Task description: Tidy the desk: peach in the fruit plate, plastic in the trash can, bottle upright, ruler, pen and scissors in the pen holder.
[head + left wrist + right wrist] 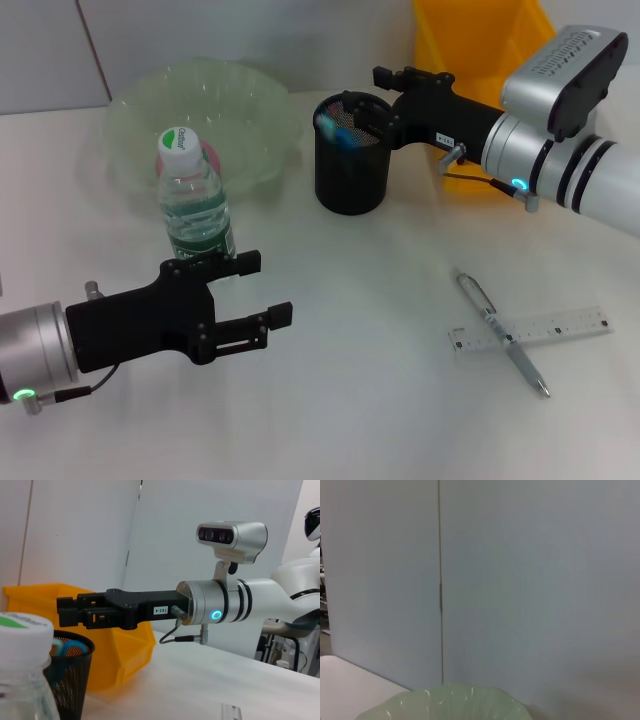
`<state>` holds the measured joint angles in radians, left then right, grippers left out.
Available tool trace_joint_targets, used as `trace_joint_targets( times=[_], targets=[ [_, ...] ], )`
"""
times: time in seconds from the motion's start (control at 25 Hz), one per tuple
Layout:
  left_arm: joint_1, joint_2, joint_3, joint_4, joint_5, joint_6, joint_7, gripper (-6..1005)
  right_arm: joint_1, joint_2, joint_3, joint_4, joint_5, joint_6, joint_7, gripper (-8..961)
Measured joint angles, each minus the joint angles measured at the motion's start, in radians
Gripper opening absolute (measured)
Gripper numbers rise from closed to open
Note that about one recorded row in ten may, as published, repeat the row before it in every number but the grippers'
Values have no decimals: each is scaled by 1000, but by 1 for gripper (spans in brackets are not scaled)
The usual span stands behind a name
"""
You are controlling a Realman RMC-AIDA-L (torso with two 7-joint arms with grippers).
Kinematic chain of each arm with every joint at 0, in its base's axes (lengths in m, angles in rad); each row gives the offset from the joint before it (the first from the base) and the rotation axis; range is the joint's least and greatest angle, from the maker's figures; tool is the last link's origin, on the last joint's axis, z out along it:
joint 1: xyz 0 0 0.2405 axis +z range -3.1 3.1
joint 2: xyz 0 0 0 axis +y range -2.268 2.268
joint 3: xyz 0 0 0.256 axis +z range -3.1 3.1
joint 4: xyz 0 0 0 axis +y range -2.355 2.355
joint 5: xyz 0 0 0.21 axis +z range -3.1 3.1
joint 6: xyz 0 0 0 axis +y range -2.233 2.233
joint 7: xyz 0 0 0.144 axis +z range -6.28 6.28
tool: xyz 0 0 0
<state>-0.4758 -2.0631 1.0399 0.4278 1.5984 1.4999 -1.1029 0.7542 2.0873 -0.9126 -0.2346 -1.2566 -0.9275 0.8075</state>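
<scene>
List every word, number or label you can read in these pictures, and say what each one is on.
"103-4", shown upside down: white label on the right gripper.
Green cap label on the bottle: blurred, unreadable.
Bottle's green wrapper: unreadable.
Ruler markings: too small to read.
White label on the right gripper in the head view: too small.

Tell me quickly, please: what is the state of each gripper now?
Left gripper: open, holding nothing, just in front of the upright bottle.
Right gripper: over the pen holder; open or shut cannot be told.
</scene>
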Motion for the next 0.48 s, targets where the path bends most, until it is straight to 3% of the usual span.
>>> trace_joint_targets(
  times=[0.2,0.4,0.48],
  targets=[
    [2,0,0,0,0,4,0,792,-6,-2,-2,-6,1,-9,41,468],
    [6,0,0,1,0,8,0,792,-21,-4,0,-17,2,-39,70,668],
    [12,1,0,8,2,11,0,792,-30,-4,-2,-31,0,-48,94,700]
  ],
)
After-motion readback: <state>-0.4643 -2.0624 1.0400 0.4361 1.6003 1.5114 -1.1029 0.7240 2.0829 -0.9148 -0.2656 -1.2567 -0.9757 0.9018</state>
